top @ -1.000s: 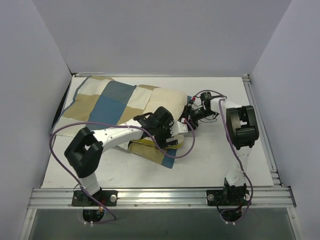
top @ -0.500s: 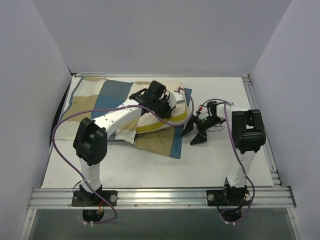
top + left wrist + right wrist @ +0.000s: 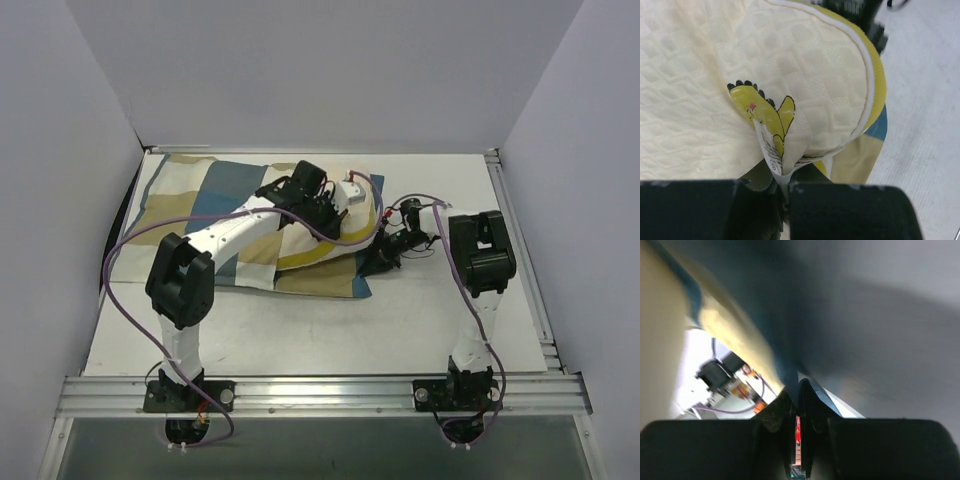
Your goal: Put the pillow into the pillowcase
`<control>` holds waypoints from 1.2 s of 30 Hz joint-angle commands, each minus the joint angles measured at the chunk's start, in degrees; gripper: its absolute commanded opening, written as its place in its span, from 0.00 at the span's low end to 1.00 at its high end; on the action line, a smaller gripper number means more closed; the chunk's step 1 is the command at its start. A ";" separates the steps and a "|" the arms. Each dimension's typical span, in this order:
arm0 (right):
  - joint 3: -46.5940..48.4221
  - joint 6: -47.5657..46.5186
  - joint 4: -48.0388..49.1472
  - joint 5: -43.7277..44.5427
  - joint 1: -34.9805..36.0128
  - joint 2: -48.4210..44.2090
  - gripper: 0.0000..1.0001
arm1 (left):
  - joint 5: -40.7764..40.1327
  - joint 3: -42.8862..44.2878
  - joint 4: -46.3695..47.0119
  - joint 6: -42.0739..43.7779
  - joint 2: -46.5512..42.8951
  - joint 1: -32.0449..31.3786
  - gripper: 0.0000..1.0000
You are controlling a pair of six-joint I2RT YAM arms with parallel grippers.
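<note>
The pillow lies toward the back left of the table, its emblem corner exposed at the right end, and the rest seemingly under the checked pillowcase, whose lower layer spreads beneath it. The left gripper has its fingers pressed together on the pillow's corner, pinching cloth and the white label just below the emblem. The right gripper has its fingers together on what looks like the blue-edged rim of the pillowcase beside that corner. The step in hand appears to be seating this last corner. To do it well, the right should lift its rim up and outward to hold the mouth open while the left pushes the corner leftward, deep into the case. The pinch on the thin label could slip, so the push should be slow and low.
</note>
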 commanded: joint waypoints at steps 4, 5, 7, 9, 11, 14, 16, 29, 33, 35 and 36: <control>-2.73 1.08 -0.65 -0.68 -9.78 -6.89 0.00 | -8.42 -14.82 -1.32 11.96 -2.35 -2.86 0.00; -3.43 0.29 -1.60 -1.30 -11.19 -7.61 0.00 | -13.76 -16.23 -1.41 12.66 -0.52 -2.87 0.00; -3.96 -1.38 -3.54 -2.01 -11.38 -9.62 0.00 | -18.80 -19.58 -1.32 14.60 1.86 -2.17 0.00; -5.53 -3.67 -5.48 -1.66 -13.03 -11.12 0.00 | -24.43 -21.69 -0.97 16.70 4.33 0.37 0.00; -6.42 -5.07 -7.49 -0.35 -14.01 -12.97 0.00 | -29.17 -23.80 -0.97 18.02 4.86 2.48 0.00; -8.00 -8.67 -11.52 1.23 -17.34 -14.47 0.00 | -30.77 -25.56 -2.37 20.66 2.16 7.67 0.00; -8.79 -12.36 -13.82 2.29 -20.33 -15.17 0.00 | -34.54 -27.57 -2.81 25.30 0.74 9.87 0.00; -9.32 -13.61 -15.77 -3.24 -14.29 -15.79 0.00 | -17.87 -22.39 -15.47 32.71 -5.14 -0.98 0.00; -8.36 -13.78 -15.50 -5.09 -12.08 -15.26 0.00 | -14.79 -24.33 -16.69 30.78 -5.95 -6.47 0.27; -7.57 -14.39 -17.07 -4.22 -12.17 -14.56 0.00 | -10.94 -22.76 -18.27 29.46 -6.47 -6.65 0.39; -7.04 -15.79 -17.69 -3.78 -12.69 -14.38 0.04 | -9.00 -21.97 -19.59 28.06 -7.00 -5.95 0.47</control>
